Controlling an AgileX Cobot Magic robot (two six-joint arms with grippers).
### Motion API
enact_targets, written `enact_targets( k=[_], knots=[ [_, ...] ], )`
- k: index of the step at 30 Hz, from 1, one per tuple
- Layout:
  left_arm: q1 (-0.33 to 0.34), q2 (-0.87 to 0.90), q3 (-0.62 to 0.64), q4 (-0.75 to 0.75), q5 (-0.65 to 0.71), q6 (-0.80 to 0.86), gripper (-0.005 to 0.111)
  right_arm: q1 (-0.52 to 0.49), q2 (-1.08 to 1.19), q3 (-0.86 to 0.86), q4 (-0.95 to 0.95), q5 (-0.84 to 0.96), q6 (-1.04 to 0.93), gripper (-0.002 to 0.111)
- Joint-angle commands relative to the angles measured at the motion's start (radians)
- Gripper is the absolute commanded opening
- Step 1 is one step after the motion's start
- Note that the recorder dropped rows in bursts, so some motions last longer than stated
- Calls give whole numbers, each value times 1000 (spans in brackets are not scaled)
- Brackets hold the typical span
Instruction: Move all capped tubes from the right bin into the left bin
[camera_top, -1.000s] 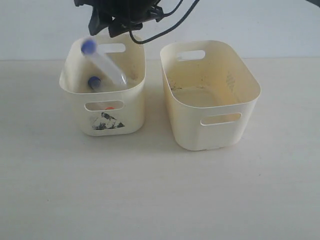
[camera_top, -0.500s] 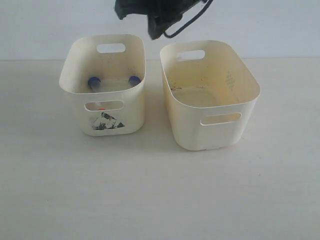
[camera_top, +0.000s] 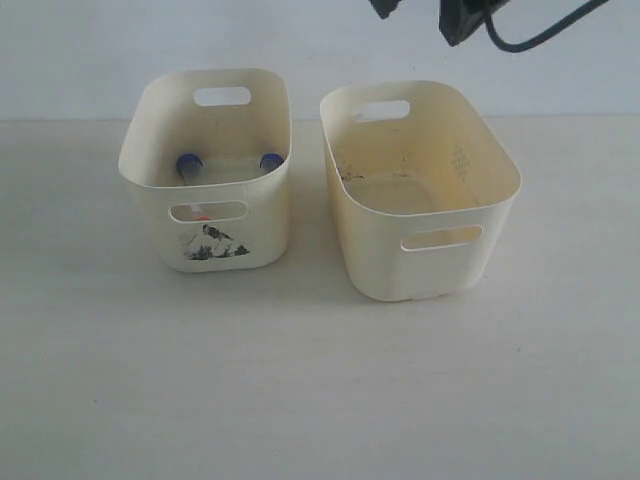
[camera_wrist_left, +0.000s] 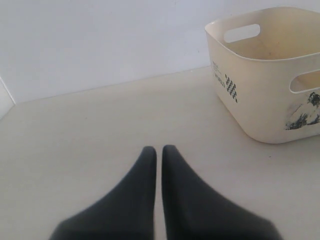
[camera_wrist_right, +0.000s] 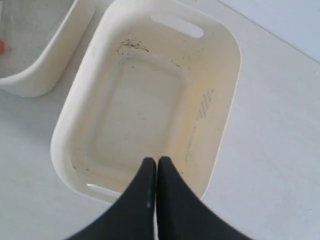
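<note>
Two blue caps (camera_top: 187, 163) (camera_top: 270, 160) of capped tubes show inside the left bin (camera_top: 265, 232), the pale tub with the black picture on its front. A bit of orange (camera_top: 200, 213) shows through its front slot. The right bin (camera_top: 380, 262) holds no tubes, and its floor is bare in the right wrist view. My right gripper (camera_wrist_right: 156, 161) hovers shut and holding nothing over the right bin (camera_wrist_right: 216, 120). My left gripper (camera_wrist_left: 159, 148) is shut over bare table, well aside from the left bin (camera_wrist_left: 255, 100).
Part of the right arm and its cable (camera_top: 462, 18) hang at the top edge of the exterior view, above the right bin. A corner of the left bin (camera_wrist_right: 45, 75) shows in the right wrist view. A white wall stands behind the table.
A blue-capped tube dropped from the right gripper into the left bin and came to rest there. The right arm has swung to the right, away from the left bin to above the right bin.
</note>
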Motion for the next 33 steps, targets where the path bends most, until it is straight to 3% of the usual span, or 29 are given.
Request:
enact_targets(
  k=[1,14,23,28,33],
  knots=[
    [-1,0,-4,-4,-9,-13,4,-5,-48,19,-19,-7,9,0],
    [-1,0,-4,-4,-9,-13,4,-5,-58,19,-52,-11,-7,0],
    [-1,0,-4,-4,-9,-13,4,-5,-162,21,-30,-317,139,0],
    [-1,0,-4,-4,-9,-13,4,-5,-297,142,-60,-420,139,0],
    [-1,0,-4,-4,-9,-13,4,-47,-480,380,-62,-625,141,0]
  ],
)
